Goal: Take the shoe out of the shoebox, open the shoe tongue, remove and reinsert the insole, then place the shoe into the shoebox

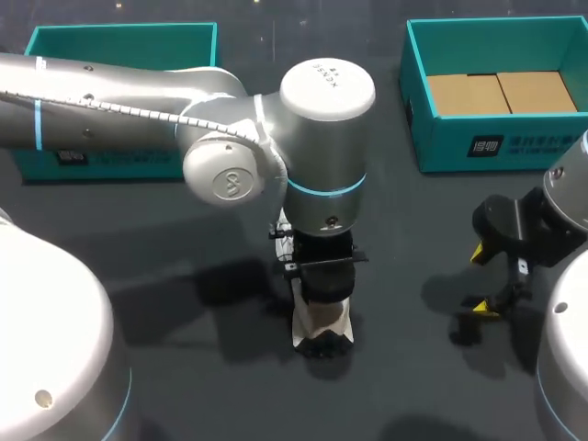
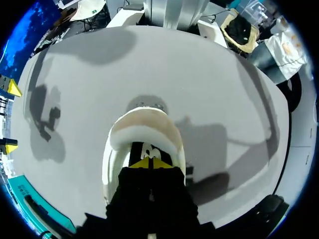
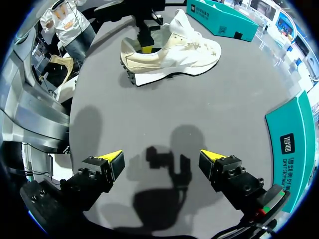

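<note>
Right wrist view puts the right gripper (image 3: 162, 162) closest. Its yellow tips are spread wide over bare table (image 3: 149, 114), holding nothing and well apart from the work.

Farther out, near the middle of the table, the shoe (image 3: 169, 57) stands upright on its sole, clear of both boxes. Taking it out of the box looks finished.

The left gripper (image 2: 149, 163) reaches straight down into the shoe's mouth near the heel. Its tips are drawn close together inside the collar. I can't tell if they pinch the insole or the lining, because the gripper's own body hides it. No insole lies on the table, so my guess is that the insole step is in hand. Whether this is the pulling out or the pressing back in, I can't say. Nor can I see how far open the tongue is.

Farthest off, at the table's back, sit two teal boxes. The left box (image 1: 110, 41) is partly behind the arm. The right box (image 1: 478, 147) shows only brown card inside. Putting the shoe back in a box remains to be done.
</note>
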Robot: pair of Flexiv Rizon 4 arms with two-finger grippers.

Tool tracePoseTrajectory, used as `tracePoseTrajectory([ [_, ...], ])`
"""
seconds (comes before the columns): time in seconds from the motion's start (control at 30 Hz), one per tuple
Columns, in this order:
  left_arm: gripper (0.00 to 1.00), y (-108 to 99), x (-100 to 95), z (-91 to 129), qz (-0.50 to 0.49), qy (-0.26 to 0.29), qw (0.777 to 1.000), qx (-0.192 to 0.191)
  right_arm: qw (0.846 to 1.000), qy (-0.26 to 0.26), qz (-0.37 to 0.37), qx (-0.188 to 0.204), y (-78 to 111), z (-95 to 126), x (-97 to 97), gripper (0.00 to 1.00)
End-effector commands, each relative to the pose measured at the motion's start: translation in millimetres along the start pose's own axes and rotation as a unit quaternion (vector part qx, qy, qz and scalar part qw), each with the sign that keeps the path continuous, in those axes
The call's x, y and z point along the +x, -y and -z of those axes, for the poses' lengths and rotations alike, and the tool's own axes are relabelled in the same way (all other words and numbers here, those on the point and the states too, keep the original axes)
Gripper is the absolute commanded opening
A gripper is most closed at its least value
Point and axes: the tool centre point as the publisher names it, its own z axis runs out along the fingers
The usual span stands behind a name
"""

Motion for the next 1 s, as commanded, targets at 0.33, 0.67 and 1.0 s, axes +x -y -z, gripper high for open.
tracePoseTrajectory([
  [0.33, 0.0, -9.7, -5.1, -43.5, 0.018, -0.08, 0.997, -0.003, 1.0, 0.002, 0.0, 0.0, 1.1, 0.6, 2.4, 1.0],
  [0.67, 0.0, -11.1, -9.8, -25.7, 0.032, -0.006, 0.999, 0.004, 1.0, 0.002, 0.0, 0.0, 1.1, 0.6, 2.4, 1.0],
  [1.0, 0.0, -5.2, -5.7, 27.1, 0.027, 0.087, 0.995, -0.038, 1.0, 0.002, 0.0, 0.0, 1.1, 0.6, 2.4, 1.0],
])
